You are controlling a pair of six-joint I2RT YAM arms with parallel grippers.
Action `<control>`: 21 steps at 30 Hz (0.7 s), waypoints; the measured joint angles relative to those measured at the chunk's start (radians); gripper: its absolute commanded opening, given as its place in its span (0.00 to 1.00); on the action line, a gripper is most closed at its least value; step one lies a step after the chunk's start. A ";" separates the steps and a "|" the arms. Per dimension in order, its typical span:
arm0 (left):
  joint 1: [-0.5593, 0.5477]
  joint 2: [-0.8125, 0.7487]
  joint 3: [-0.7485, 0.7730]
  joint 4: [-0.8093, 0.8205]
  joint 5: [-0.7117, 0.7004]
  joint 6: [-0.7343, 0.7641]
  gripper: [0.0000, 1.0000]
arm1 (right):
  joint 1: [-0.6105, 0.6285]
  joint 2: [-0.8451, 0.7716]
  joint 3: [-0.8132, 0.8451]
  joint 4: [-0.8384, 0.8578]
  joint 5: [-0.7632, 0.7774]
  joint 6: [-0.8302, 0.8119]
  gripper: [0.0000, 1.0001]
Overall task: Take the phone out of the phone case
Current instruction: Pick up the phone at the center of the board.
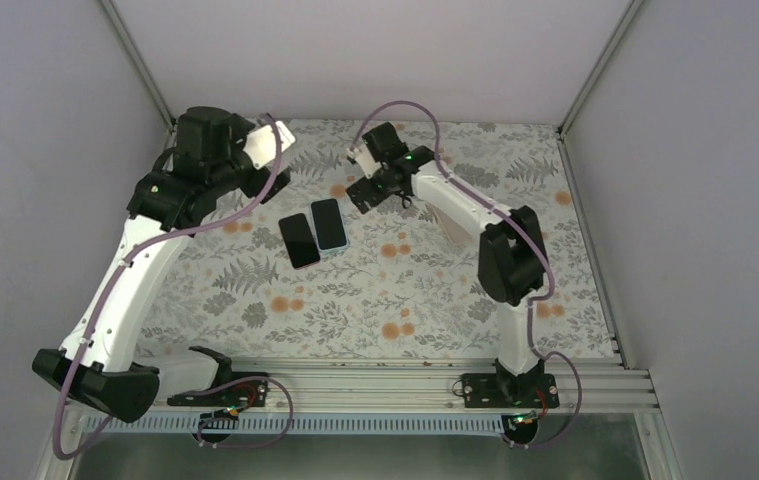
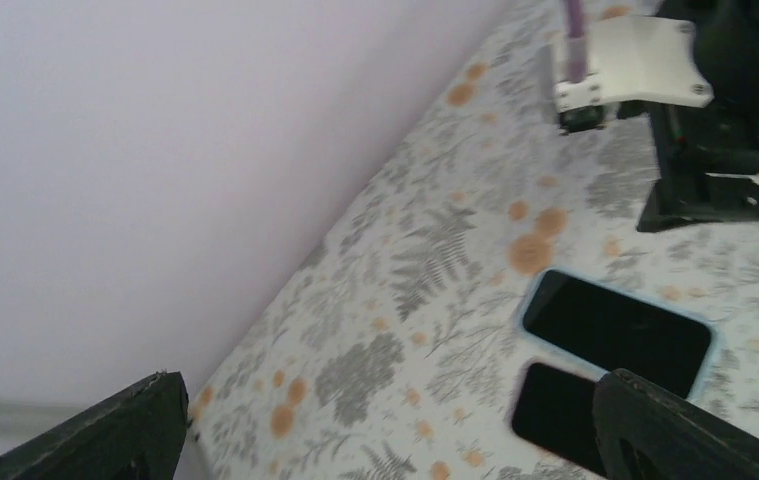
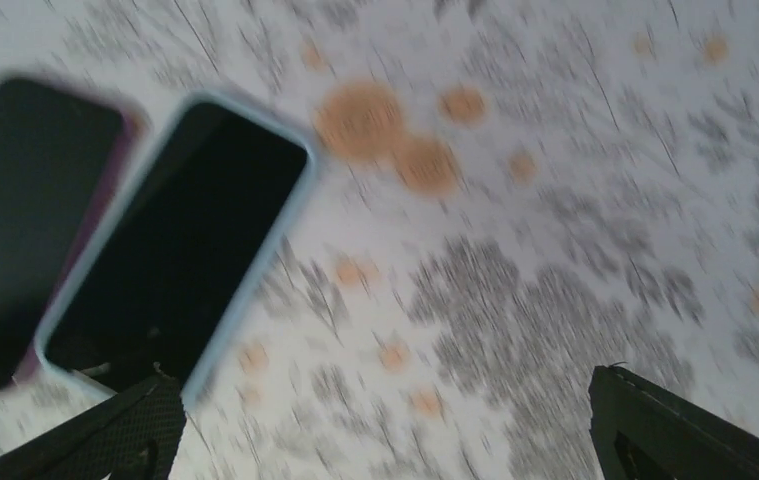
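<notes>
1. Light-blue-rimmed case (image 1: 331,224) lying flat on the floral table (image 1: 405,290), dark glossy face up, toward the far middle.
2. Can't tell whether that dark face is a screen or bare lining.
3. Dark phone (image 1: 299,240) with a purple edge, flat just left of the case, long sides touching or nearly so; too blurred to say which.
4. Left gripper (image 2: 390,395) spread wide, holding nothing, raised above the table at the far-left side, looking across at both items.
5. Right gripper (image 1: 370,190) also spread wide, holding nothing, hovering just past the case's far-right end, apart from it.
6. In the right wrist view, case and phone at upper left, near one of the fingers (image 3: 105,430), outside the gap.
</notes>
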 measured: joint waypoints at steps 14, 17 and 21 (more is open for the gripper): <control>0.196 -0.091 -0.171 0.229 -0.103 -0.114 1.00 | 0.158 0.288 0.239 0.226 0.008 0.115 1.00; 0.204 -0.106 -0.213 0.259 -0.112 -0.126 1.00 | 0.165 0.323 0.252 0.238 0.047 0.114 1.00; 0.215 -0.116 -0.257 0.284 -0.120 -0.140 1.00 | 0.170 0.351 0.253 0.243 0.119 0.114 1.00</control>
